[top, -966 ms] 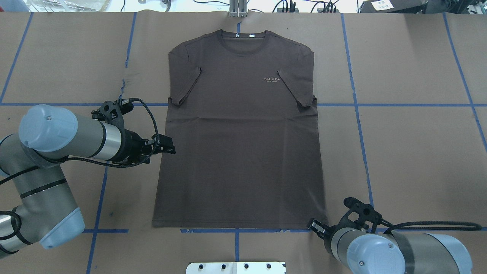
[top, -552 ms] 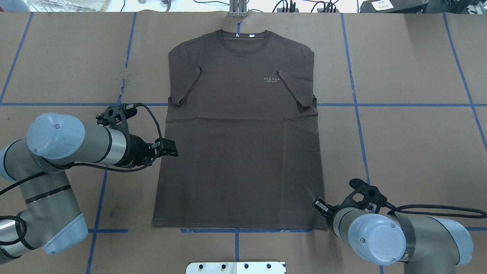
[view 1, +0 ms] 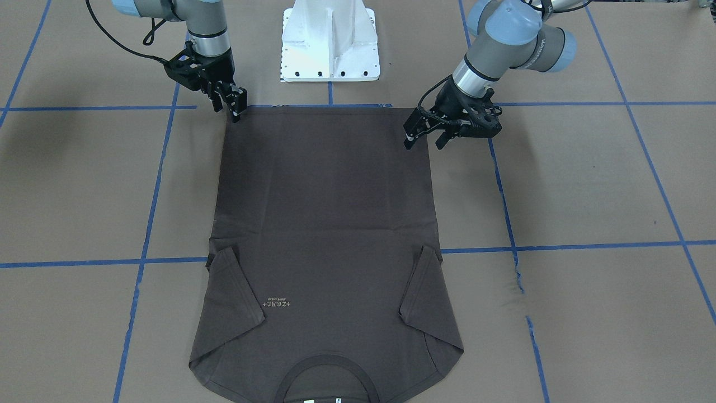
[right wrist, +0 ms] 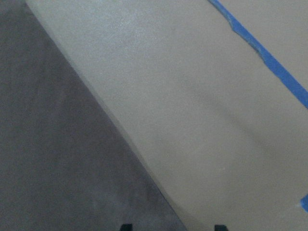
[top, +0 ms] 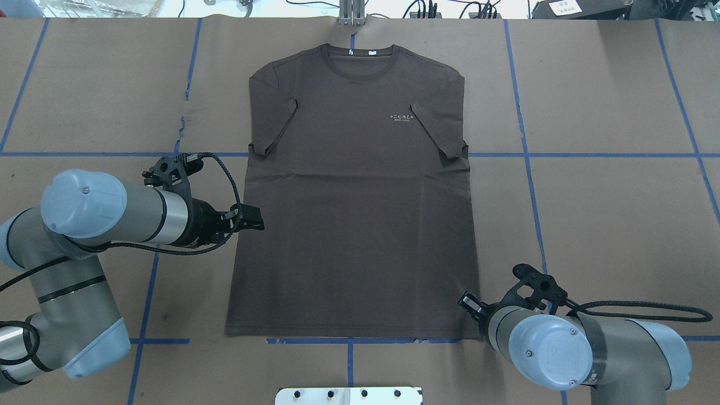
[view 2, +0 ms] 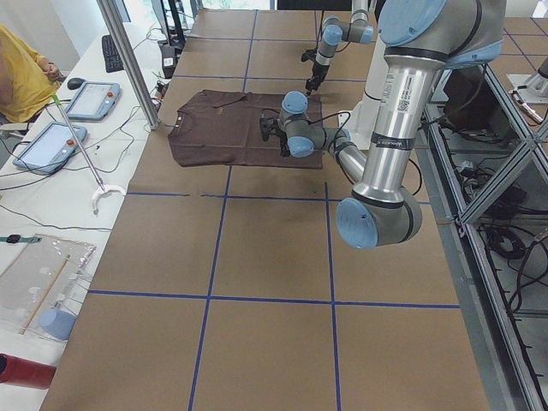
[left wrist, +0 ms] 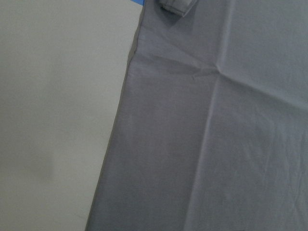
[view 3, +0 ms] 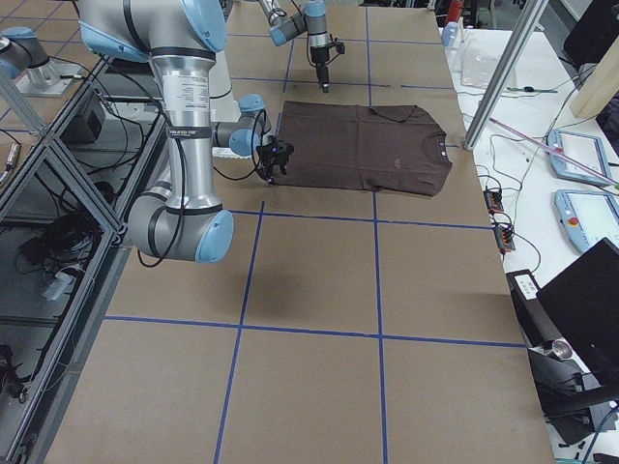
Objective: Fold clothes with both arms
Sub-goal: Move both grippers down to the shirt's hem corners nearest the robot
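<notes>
The dark brown T-shirt (top: 354,214) lies flat on the brown paper, collar at the far side and both sleeves folded inward. It also shows in the front view as a T-shirt (view 1: 324,207). My left gripper (top: 252,218) hovers over the shirt's left side edge at mid-body; in the front view the left gripper (view 1: 423,141) has its fingers apart and holds nothing. My right gripper (top: 469,304) sits at the shirt's right edge just above the hem corner. In the right wrist view its fingertips (right wrist: 126,226) are spread, with the cloth edge between them.
The white pedestal base (view 1: 330,39) stands just behind the hem. Blue tape lines (top: 526,154) grid the paper. In the exterior left view, a side table with tablets (view 2: 94,98), a slanted metal pole (view 2: 128,60) and a person in yellow (view 2: 21,60) flank the far end.
My left gripper is still over the shirt's edge. My right gripper has moved from the hem corner a little way up along the right edge.
</notes>
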Action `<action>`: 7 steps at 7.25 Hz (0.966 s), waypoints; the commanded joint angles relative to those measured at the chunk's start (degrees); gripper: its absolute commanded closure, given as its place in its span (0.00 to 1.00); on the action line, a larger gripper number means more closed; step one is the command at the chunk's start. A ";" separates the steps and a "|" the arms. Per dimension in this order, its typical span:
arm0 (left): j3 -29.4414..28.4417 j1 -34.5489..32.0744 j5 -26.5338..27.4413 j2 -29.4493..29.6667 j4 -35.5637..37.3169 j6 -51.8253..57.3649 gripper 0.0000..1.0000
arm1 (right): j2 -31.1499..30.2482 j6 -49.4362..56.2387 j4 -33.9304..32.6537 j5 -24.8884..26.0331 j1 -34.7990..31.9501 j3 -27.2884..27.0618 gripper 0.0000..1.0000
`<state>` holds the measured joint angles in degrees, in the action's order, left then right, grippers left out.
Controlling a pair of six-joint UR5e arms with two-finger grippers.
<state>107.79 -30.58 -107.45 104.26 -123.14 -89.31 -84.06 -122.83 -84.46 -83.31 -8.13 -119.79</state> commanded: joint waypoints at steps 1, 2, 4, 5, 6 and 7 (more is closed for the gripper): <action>0.32 0.17 0.23 -0.02 0.00 -0.95 0.08 | 0.12 -0.04 -0.78 -0.01 1.45 0.78 0.35; 0.32 0.17 0.23 -0.11 0.00 -0.95 0.08 | 0.13 -0.04 -1.14 -0.09 1.54 0.52 0.37; 0.32 0.26 0.23 -0.11 0.00 -0.95 0.08 | 0.13 -0.13 -1.14 -0.10 2.42 0.52 0.44; 0.23 0.34 0.23 -0.11 0.00 -0.95 0.08 | 0.21 -0.13 -1.23 -0.10 2.51 0.61 0.64; 0.23 0.43 0.31 -0.11 0.00 -1.04 0.08 | 0.21 -0.04 -1.14 -0.18 2.51 0.52 0.94; 0.06 0.43 0.31 -0.11 0.00 -1.04 0.08 | 0.21 -0.13 -1.14 -0.71 2.60 0.35 1.00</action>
<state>107.97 -30.19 -107.17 104.15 -123.13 -90.32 -83.86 -122.92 -85.63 -83.59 -5.64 -119.29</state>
